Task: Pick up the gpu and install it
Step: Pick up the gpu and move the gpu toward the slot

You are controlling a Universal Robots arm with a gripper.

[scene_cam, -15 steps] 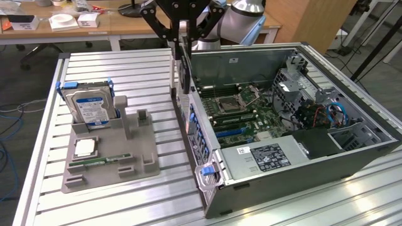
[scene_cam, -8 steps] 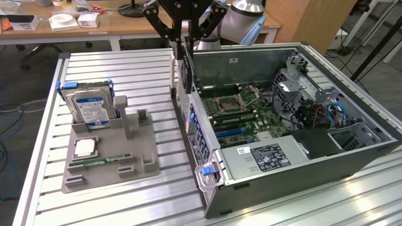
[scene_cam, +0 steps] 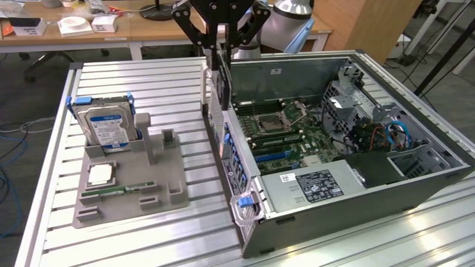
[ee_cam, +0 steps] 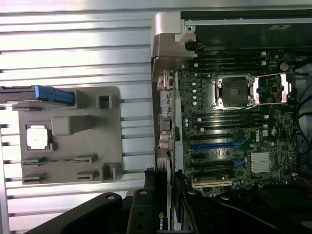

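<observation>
- Exterior view: the gripper (scene_cam: 221, 49) hung at 12 o'clock, its fingers partly closed and clamped on the upper end of the gpu (scene_cam: 222, 80).
- The gpu hung edge-on over the rear wall of the open case (scene_cam: 356, 217). Its long axis ran from 12 to 6 o'clock, with the lower end leaning a little toward 5. I could not tell which end carried the bracket.
- The board (scene_cam: 286, 133) lay inside the case at 4 o'clock from the gpu.
- The tray (scene_cam: 159, 183) sat at 8 o'clock from the gpu, well apart from it.
- The drive (scene_cam: 109, 128) stood upright at the tray's 11 o'clock corner. Its blue-and-white label faced the camera, but the writing was too small to read.
- A chip (scene_cam: 100, 173) lay flat and a stick (scene_cam: 119, 189) stood on its edge toward the tray's 8 o'clock.
- A white sticker (scene_cam: 315, 186) with a black block and a barcode lay at the case's 6 o'clock. Its text was unreadable.
- Wrist view: the gripper (ee_cam: 165, 200) clamped the gpu (ee_cam: 163, 175) from both flat sides.
- The gpu showed as a thin edge pointing away from the camera, along the rear wall and just beside the board (ee_cam: 229, 131) and its slots.
- A small green logo (ee_cam: 161, 220) on that edge had white lettering that looked like NVIDIA.
- "DELL" (ee_cam: 253, 138) was printed in white on the board.
- The tray (ee_cam: 112, 146) lay across the rear wall from the board.
</observation>
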